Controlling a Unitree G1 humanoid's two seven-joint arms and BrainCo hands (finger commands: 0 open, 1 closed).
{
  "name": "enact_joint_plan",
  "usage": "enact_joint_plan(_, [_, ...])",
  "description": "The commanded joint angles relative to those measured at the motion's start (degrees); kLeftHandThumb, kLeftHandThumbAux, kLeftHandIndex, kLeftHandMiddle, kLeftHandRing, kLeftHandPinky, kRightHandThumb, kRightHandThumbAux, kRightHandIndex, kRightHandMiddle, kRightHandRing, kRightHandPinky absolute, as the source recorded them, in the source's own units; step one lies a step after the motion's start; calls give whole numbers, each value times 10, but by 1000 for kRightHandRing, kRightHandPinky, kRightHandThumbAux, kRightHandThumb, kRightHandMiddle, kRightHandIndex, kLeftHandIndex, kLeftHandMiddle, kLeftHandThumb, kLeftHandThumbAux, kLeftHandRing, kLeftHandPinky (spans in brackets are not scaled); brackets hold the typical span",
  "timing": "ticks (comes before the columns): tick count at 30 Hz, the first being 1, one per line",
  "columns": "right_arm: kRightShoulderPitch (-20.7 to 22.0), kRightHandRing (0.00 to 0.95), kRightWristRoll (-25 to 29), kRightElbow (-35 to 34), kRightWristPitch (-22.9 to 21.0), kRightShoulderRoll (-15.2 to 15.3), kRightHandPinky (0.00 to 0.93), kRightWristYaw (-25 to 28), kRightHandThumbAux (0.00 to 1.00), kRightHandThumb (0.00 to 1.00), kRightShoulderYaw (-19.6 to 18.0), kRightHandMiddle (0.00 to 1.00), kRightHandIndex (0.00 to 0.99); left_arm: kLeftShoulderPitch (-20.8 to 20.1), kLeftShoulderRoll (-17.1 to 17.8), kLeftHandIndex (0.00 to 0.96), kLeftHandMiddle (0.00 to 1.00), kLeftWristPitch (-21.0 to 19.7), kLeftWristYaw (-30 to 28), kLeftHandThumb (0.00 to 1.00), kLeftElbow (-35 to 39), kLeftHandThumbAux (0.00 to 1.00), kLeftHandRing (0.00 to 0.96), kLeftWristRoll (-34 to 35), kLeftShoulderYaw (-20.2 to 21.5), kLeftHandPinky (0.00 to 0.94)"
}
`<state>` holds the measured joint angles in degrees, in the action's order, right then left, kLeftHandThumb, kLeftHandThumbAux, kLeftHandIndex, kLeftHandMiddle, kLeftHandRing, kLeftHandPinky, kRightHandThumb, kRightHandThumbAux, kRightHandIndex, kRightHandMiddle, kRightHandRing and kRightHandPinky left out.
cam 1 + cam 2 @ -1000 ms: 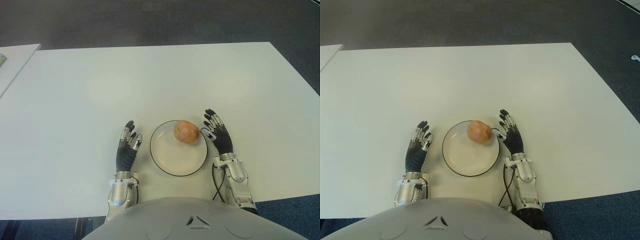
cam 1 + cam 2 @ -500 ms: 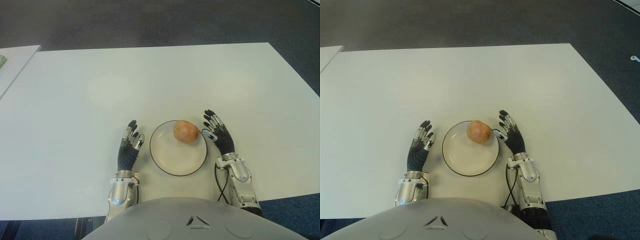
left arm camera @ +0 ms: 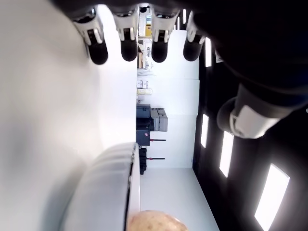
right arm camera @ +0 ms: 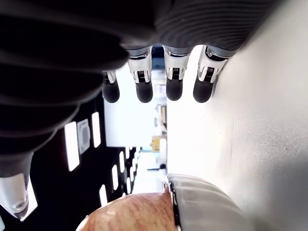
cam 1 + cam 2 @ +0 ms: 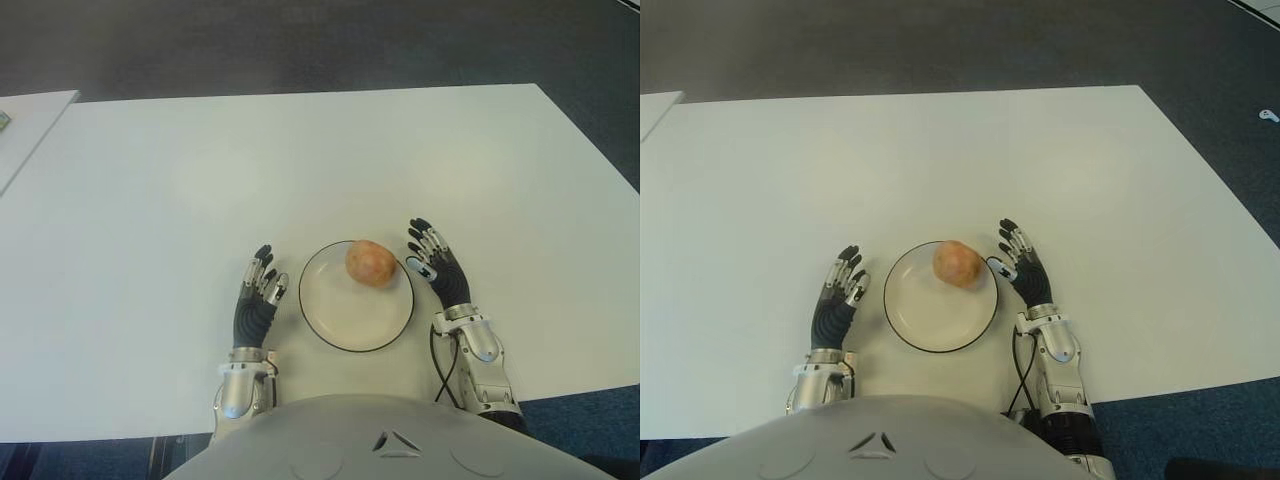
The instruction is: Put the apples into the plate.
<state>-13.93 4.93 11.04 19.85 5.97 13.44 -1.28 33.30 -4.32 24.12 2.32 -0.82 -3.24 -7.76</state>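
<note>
White table [image 5: 300, 160] is seen, apple [image 5: 370, 263] already on plate [image 5: 345, 315]. Both hands, left hand [image 5: 256, 300] and right hand [image 5: 438, 272], are relaxed (holding nothing); the apple could be rolled off if the rim were nudged.

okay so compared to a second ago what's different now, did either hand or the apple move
Very little. The left hand has drawn back slightly toward the robot's body, left of the plate, and is open. The right hand, also open, stayed right of the plate with only a slight shift. Nothing was grasped or released. The apple stayed on the far part of the plate, and the plate kept its place on the white table.
</note>
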Motion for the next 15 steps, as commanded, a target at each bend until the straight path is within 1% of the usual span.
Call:
enact_joint_plan(1, [-19, 0, 2, 45, -17, -5, 0, 1, 559, 101, 0, 0, 0, 0, 5, 0, 1, -25, 0, 26, -24, 514, 0, 7, 11, 0])
enact_joint_plan(9, [-11, 0, -2, 69, 23, -17, 0, -6, 515, 105, 1, 0, 0, -5, 0, 8, 2, 2, 7, 27, -38, 487, 0, 1, 11, 0])
enact_joint_plan(15, [-10, 0, -2, 75, 44, -19, 0, 4, 508, 110, 9, 0, 0, -6, 0, 16, 6, 24, 4, 24, -45, 484, 0, 4, 12, 0])
